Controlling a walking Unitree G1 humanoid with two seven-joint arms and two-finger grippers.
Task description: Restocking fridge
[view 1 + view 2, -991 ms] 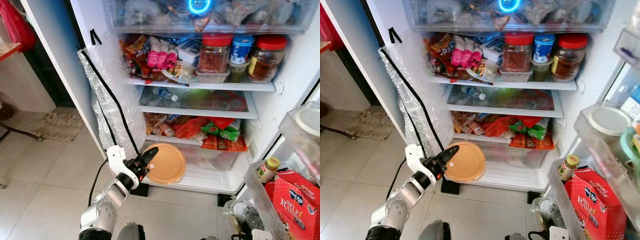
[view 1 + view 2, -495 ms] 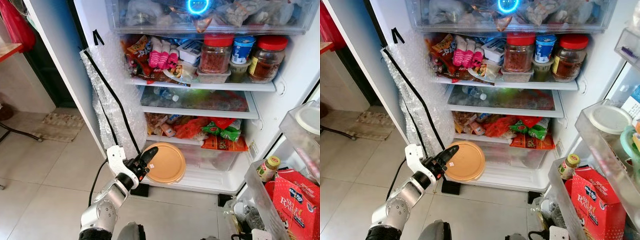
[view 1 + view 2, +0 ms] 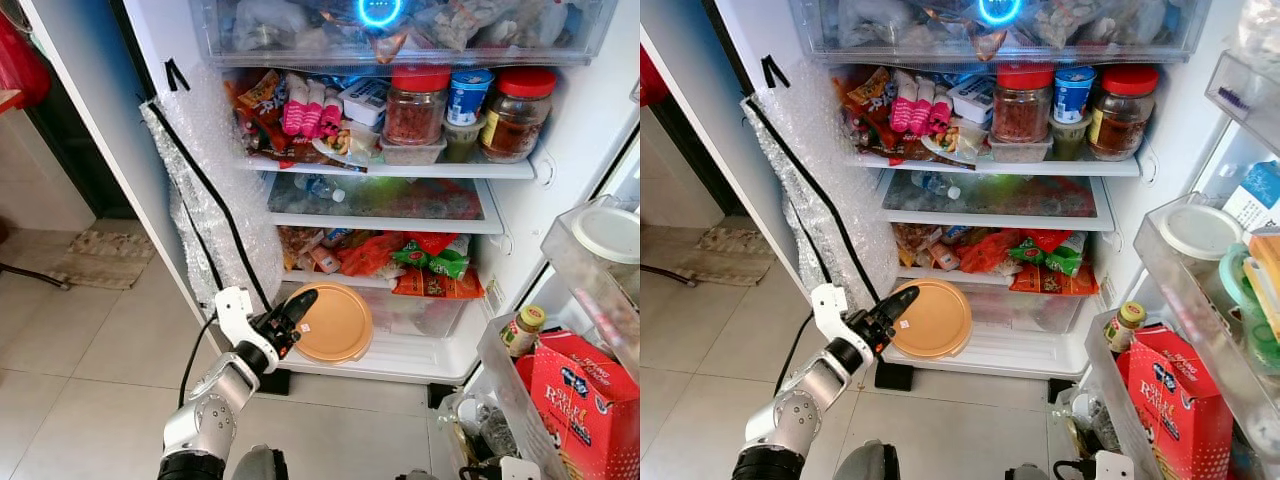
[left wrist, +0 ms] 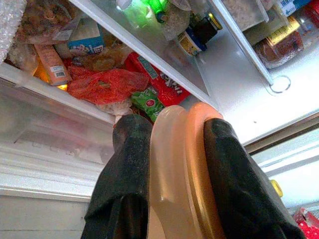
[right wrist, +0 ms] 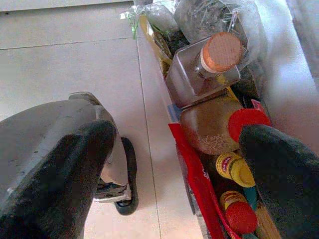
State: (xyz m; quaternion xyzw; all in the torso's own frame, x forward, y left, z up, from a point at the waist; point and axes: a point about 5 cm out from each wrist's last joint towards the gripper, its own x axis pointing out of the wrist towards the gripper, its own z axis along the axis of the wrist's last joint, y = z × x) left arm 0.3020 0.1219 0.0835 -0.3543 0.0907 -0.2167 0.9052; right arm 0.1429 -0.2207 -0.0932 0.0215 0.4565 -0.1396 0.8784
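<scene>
Fridge [image 3: 560, 190] stood open, shelves crowded with jars, packets and bags. The left gripper [image 3: 287, 318] was low before the bottom compartment, its two black fingers [image 4: 124, 184] closed on the rim of an orange container [image 3: 332, 323], one finger on each face, as the left wrist view confirmed. The container was held on edge, its round face toward the room, just in front of the clear drawer [image 3: 420, 310] and above the bottom ledge; contact with either could not be determined. The right gripper [image 5: 169, 149] hung near the floor beside the door rack [image 5: 199, 164] of bottles, fingers spread wide, holding nothing.
</scene>
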